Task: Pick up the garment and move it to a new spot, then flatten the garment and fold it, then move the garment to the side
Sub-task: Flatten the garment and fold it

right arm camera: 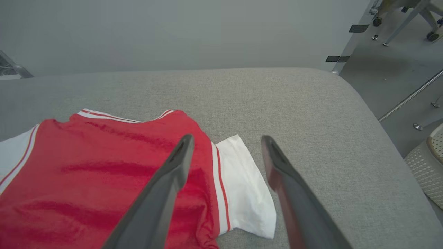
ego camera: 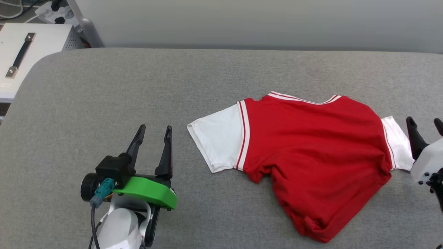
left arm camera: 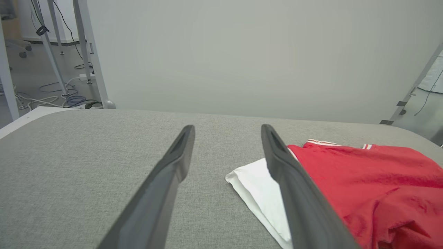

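The garment (ego camera: pixel 311 152) is a red T-shirt with white short sleeves and striped trim, lying plain side up on the grey table (ego camera: pixel 138 86), right of centre. Its lower hem is bunched and folded under at the front. My left gripper (ego camera: pixel 154 128) stands open over bare table, a short way left of the white left sleeve (left arm camera: pixel 258 188), holding nothing. My right gripper (ego camera: pixel 425 122) is open at the right edge of the head view, just beyond the white right sleeve (right arm camera: pixel 242 180). In the right wrist view its fingers (right arm camera: pixel 173 173) hover above that sleeve and the garment (right arm camera: pixel 104 180), apart from the cloth.
A white case with a black handle (ego camera: pixel 20 55) sits off the table's far left corner. A grey wall backs the table. Floor, cables and metal legs (left arm camera: pixel 52 69) lie beyond the left end; a woven basket (right arm camera: pixel 429 162) stands past the right end.
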### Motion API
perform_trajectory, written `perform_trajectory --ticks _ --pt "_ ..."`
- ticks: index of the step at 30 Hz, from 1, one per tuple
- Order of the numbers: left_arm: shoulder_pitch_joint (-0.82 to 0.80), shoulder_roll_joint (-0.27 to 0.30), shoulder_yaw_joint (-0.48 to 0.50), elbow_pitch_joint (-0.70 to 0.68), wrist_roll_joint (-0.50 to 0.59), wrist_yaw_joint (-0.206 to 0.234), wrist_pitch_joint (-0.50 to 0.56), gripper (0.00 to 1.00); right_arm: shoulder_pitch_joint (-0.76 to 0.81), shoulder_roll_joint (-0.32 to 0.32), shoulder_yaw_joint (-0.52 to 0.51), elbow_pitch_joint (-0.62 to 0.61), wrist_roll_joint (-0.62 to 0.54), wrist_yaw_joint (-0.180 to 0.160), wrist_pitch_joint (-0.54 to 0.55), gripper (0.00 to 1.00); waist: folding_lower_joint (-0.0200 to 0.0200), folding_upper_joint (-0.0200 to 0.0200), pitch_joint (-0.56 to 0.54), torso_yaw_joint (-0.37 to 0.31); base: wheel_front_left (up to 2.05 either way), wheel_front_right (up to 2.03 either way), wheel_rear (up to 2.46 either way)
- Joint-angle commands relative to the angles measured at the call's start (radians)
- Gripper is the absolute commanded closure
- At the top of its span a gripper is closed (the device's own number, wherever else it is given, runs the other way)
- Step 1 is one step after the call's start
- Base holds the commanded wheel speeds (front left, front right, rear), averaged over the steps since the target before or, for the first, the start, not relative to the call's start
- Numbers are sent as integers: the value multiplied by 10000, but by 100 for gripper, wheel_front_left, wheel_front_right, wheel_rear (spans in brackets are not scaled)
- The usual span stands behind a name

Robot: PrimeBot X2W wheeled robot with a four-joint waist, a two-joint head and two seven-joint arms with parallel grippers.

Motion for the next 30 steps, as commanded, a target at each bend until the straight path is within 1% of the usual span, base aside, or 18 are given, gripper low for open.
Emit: perform_trajectory --ticks 1,5,8,9,11,13,17,22,24,27,30 --pt "143 -39 20 -58 -81 -49 -59 0 384 156 171 -381 144 -9 -532 0 0 -1 -256 -267 0 0 0" --pt "298 -41 -1 -151 -284 -56 -59 0 1191 485 442 -1186 270 -9 -1967 0 0 -1 -348 -394 0 0 0" --pt "444 -42 -41 -243 -349 -59 -59 0 1866 978 324 -1638 15 -9 -3178 0 0 -1 -372 -466 0 0 0" --pt "496 -43 -71 -308 -350 -60 -59 0 2080 1236 222 -1731 -25 -9 -3576 0 0 -1 -385 -481 0 0 0" --pt "620 -43 -159 -332 -366 -62 -59 0 2434 1638 62 -1858 -137 -9 -4151 0 0 -1 -408 -498 0 0 0" --pt "719 -43 -219 -298 -364 -63 -59 0 2720 1852 5 -1861 -210 -9 -4594 0 0 -1 -426 -516 0 0 0" --pt "831 -42 -283 -163 -393 -65 -59 0 2984 2066 129 -1764 -271 -9 -4974 0 0 -1 -444 -647 0 0 0" --pt "686 133 -323 -58 -436 -65 -59 0 2909 2115 307 -1806 -321 -9 -5017 0 0 -1 -336 -935 0 0 0" --pt "435 341 -416 -67 -410 -66 -59 0 2849 2126 336 -1891 -337 -9 -4968 0 0 -1 -237 -1067 0 0 0" --pt "-199 820 -910 29 -309 -66 3 0 2795 2144 409 -2094 -296 -9 -4903 0 0 -1 -30 -1247 0 0 0" --pt "-1056 1274 -1301 121 -514 -66 564 0 2771 2166 348 -2196 -268 -9 -4861 0 0 -1 183 -1408 0 0 0"
